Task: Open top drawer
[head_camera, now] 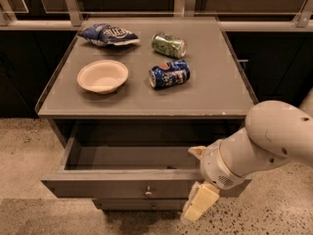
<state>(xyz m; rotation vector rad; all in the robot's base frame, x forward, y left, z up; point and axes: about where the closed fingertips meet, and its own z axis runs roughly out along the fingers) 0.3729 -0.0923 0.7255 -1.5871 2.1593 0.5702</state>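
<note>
The jaws of the gripper [198, 180] stand apart at about 5 o'clock in the view. One cream fingertip [196, 152] lies over the right end of the drawer's inside, and the other hangs lower, in front of the front panel. Whether either touches the wood cannot be told. The white arm [279, 131] comes in from 3 o'clock.

The top drawer [107, 189] stands open at 6 o'clock, under the desk [215, 92], showing a plain grey inside. Its small round knob [148, 192] sits at the middle of the front. A thin strip of a lower drawer front [146, 205] shows beneath it.

On the desk, a blue can [168, 73] with red and white marks lies on its side near the centre. A green can [168, 45] lies at 12 o'clock from it. A blue crisp bag [107, 35] with pale lettering lies at 10 o'clock, and a cream bowl [102, 76] at 9 o'clock. None of the writing can be read.

The desk top is matte grey-brown. The floor [29, 146] is pale speckled stone, and dark cabinets [279, 58] with light rails run behind.
</note>
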